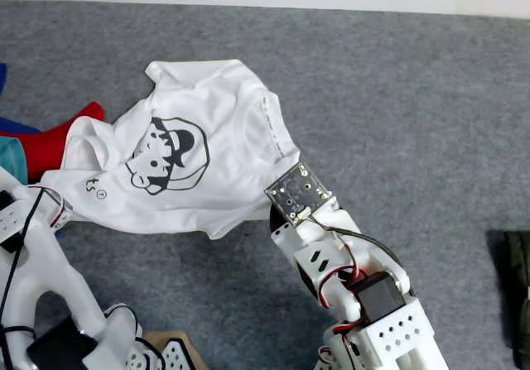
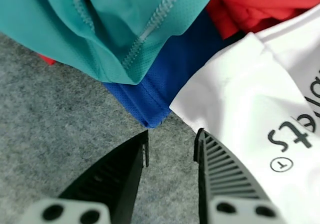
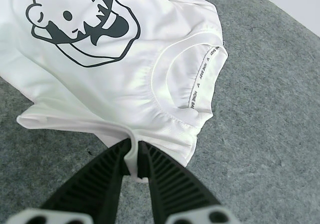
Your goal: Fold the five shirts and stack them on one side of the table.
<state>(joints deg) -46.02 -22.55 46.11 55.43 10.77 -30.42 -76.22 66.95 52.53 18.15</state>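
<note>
A white shirt with a black cartoon print lies spread and rumpled on the grey table, its collar toward the right arm. My right gripper is shut on a pinched fold of the white shirt's near edge. In the high view that arm's wrist hangs over the same edge. At the table's left edge a red shirt, a teal shirt and a blue shirt lie bunched together. My left gripper is open just above the table, its fingers beside the white shirt's corner and the blue hem.
The grey felt-like table surface stretches open to the right and far side. A dark object sits at the right edge, and a brown cardboard piece lies near the left arm's base.
</note>
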